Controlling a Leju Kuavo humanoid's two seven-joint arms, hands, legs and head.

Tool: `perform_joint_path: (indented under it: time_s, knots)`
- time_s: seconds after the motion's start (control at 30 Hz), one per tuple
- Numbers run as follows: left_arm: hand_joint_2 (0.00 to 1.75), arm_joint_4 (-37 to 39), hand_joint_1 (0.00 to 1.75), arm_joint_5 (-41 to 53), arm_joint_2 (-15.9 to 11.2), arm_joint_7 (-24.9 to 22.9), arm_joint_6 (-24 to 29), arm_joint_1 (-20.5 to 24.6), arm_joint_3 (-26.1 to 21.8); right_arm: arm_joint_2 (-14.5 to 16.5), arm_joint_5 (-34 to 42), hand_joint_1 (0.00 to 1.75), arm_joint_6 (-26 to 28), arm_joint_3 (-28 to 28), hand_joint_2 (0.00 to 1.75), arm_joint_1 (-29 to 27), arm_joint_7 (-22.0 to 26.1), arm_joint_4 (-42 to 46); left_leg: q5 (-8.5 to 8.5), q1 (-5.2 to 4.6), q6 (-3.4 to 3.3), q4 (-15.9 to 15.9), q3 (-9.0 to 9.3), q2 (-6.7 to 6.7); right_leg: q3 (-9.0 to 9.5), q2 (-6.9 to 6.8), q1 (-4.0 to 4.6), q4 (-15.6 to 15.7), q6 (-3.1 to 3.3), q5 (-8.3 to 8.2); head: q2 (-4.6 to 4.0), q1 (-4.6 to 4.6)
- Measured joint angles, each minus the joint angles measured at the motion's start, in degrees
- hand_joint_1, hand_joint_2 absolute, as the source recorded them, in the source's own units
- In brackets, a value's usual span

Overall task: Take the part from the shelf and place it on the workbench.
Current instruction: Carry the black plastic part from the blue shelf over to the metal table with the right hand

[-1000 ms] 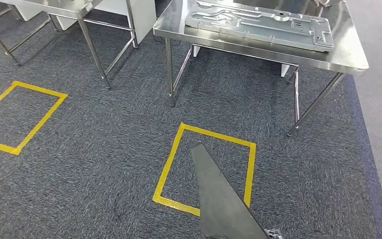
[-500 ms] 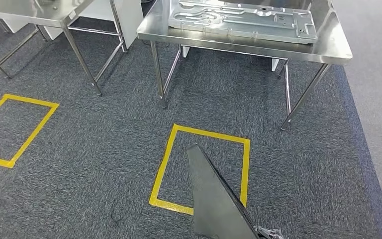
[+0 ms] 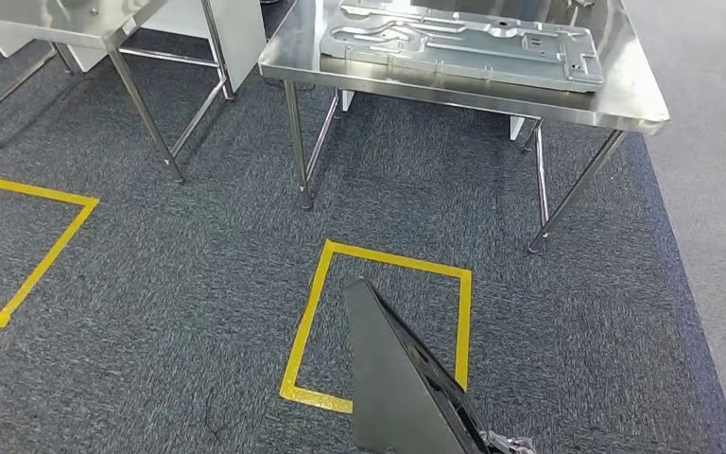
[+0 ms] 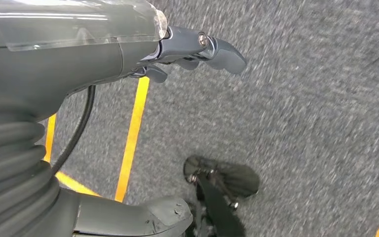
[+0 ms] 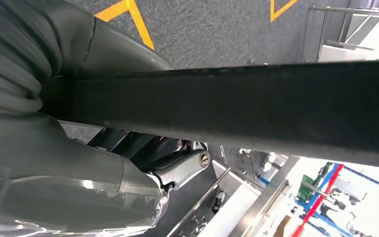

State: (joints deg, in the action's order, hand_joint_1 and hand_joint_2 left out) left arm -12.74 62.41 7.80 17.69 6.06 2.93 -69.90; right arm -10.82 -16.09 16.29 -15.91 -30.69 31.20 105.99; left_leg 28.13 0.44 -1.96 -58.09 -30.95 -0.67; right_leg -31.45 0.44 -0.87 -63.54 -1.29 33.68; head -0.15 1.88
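While the right hand (image 5: pixel 128 163) grips the dark flat part (image 3: pixel 397 378), carried low over the yellow floor square (image 3: pixel 314 312), the left hand (image 4: pixel 128 54) hangs released; transport step in hand; next, close on the workbench (image 3: pixel 624 99) and raise the part clear of its edge.

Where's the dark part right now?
In the head view the dark part rises from the bottom edge, over the yellow floor square, short of the steel workbench. The right hand grips it.

Workshop: steel workbenches (image 3: pixel 624 99), floor-tape squares (image 3: pixel 314 312)
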Motion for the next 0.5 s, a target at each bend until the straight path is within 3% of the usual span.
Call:
perform_joint_path:
  time_s: [0.07,0.1,0.13,0.2,0.27,0.33,0.43,0.5]
  knots:
    - [1.75,0.0,0.0,-0.01,-0.01,-0.02,-0.01,0.04,-0.01,0.03,-0.07,1.75,0.16,0.0,1.75,0.02,-0.02,-0.13,0.34,-0.06,-0.31,0.06,0.31,-0.04,-4.7,-0.1,-0.17,-7.5,-0.28,2.55,0.0,0.0]
    - [1.75,0.0,0.0,-0.01,-0.02,-0.07,-0.02,0.02,-0.02,0.04,-0.14,1.75,0.26,0.0,1.75,0.01,-0.04,-0.23,0.58,-0.09,-0.33,0.05,0.57,-0.03,-6.53,-0.12,-0.26,-9.88,-0.36,2.7,0.0,0.0]
    - [1.75,0.0,0.0,-0.01,-0.02,-0.11,-0.05,-0.02,-0.02,0.04,-0.21,1.75,0.36,0.0,1.75,0.01,-0.06,-0.33,0.87,-0.12,-0.28,0.05,0.94,0.0,-7.39,-0.13,-0.33,-10.29,-0.38,1.68,0.0,0.0]
    - [1.75,0.0,0.0,-0.01,-0.01,-0.2,-0.23,-0.05,-0.03,0.04,0.17,1.75,0.4,-0.02,1.75,0.01,-0.11,-0.43,1.6,-0.13,-0.1,0.08,2.04,-0.14,-5.91,-0.5,-0.34,-5.04,-0.03,-3.2,0.0,0.0]
    - [1.75,0.0,0.0,0.01,0.06,-0.22,-0.48,-0.14,-0.07,0.05,1.37,1.75,0.24,-0.08,1.75,0.19,-0.13,-0.45,2.41,-0.33,0.32,0.09,3.03,-0.45,-3.28,-2.33,0.2,1.67,0.67,-6.56,0.0,0.0]
    - [1.75,0.0,0.0,0.02,0.12,-0.22,-0.61,-0.28,-0.14,0.06,2.52,1.75,0.22,-0.19,1.75,0.5,-0.02,-0.44,3.02,-0.54,0.95,0.26,3.48,-1.12,-2.43,-3.39,0.82,4.1,1.23,-6.65,0.0,0.01]
    - [1.75,0.0,0.0,0.05,0.11,-0.21,-0.68,-0.14,-0.34,0.07,2.99,1.75,0.46,-0.38,1.75,0.56,0.34,-0.42,4.06,-0.55,2.03,0.12,4.1,-1.96,-1.91,-1.87,0.51,4.94,1.9,-6.42,0.0,0.01]
    - [1.75,0.0,0.0,0.12,0.09,-0.19,-0.74,0.11,-0.4,0.04,2.84,1.75,0.54,-0.61,1.75,0.68,0.58,-0.4,6.32,-0.43,2.64,-4.27,2.38,-0.95,-1.13,-1.29,0.15,5.48,2.51,-6.2,0.0,0.02]
